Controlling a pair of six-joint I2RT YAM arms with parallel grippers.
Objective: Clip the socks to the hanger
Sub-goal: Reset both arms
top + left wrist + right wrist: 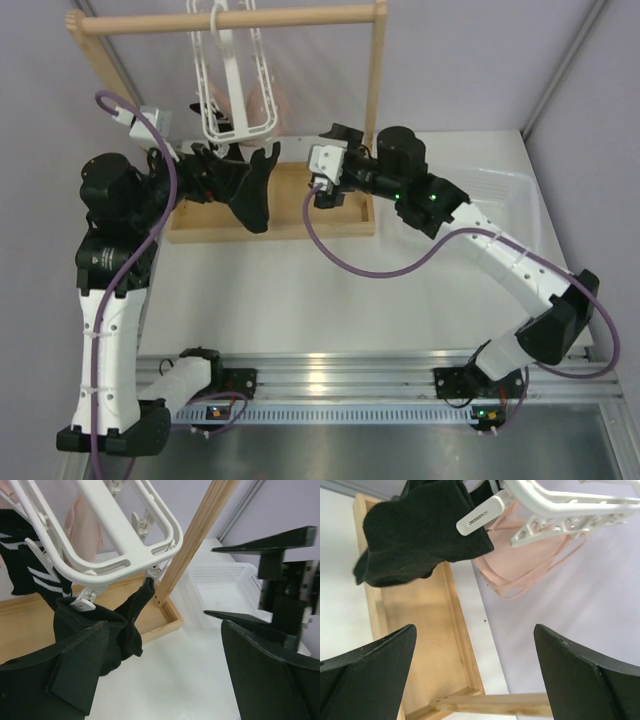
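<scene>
The white hanger (pixel 232 80) hangs by its hook from the wooden rod. One black sock (pixel 255 200) hangs from it, held by two clips; it also shows in the left wrist view (pixel 100 625) and the right wrist view (pixel 415 535). A second black sock with white stripes (pixel 20 555) hangs at the hanger's far side. My left gripper (pixel 212 162) is open and empty just left of the clipped sock; in its own view (pixel 165 680) the sock lies next to its left finger. My right gripper (pixel 318 168) is open and empty to the sock's right, below the hanger (pixel 560 505).
The wooden rack's rod (pixel 230 18), right post (pixel 376 70) and tray base (pixel 330 215) surround the hanger. A pale pink cloth (pixel 520 560) hangs behind the sock. A white basket (pixel 500 185) sits at the table's far right. The two grippers face each other closely.
</scene>
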